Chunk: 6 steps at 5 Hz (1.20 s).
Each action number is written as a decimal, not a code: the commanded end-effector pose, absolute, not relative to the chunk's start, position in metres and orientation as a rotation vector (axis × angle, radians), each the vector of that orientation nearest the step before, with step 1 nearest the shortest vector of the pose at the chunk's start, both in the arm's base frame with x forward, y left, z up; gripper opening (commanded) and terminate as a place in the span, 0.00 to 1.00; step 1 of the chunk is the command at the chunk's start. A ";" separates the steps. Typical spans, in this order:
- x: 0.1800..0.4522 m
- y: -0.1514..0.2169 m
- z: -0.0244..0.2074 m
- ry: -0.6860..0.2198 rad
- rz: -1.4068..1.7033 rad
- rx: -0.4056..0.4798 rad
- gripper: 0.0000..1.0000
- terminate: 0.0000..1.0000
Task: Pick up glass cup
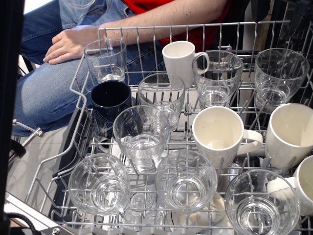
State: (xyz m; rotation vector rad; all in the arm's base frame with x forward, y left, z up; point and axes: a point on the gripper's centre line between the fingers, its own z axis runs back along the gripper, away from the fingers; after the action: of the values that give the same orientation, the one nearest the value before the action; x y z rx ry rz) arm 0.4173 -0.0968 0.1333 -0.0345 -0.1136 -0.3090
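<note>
Several clear glass tumblers stand upright in a wire dishwasher rack (78, 81). One glass cup (142, 134) with a wide mouth and thick base stands left of centre. Similar ones stand at the front left (99, 185), front middle (186, 180) and front right (261, 203), with others behind (161, 95), at the back (217, 73) and at the back right (280, 71). I cannot tell which one the task means. A straighter-sided glass (105, 59) stands at the back left. No gripper shows in this view.
White mugs stand at the back (180, 58), middle right (217, 132) and right edge (291, 134). A dark blue mug (110, 100) stands at the left. A seated person's hand (68, 44) and jeans-clad legs are behind the rack. A black post (9, 98) runs down the left edge.
</note>
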 end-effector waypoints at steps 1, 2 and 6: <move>0.417 -0.097 0.133 -0.114 -0.309 -0.035 1.00 0.00; 0.420 -0.097 0.133 -0.125 -0.555 0.019 1.00 0.00; 0.449 -0.075 0.122 -0.173 -1.099 -0.040 1.00 0.00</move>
State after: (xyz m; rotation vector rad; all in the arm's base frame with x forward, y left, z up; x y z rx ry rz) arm 0.4464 -0.0726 0.0873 -0.0748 -0.1041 -1.1003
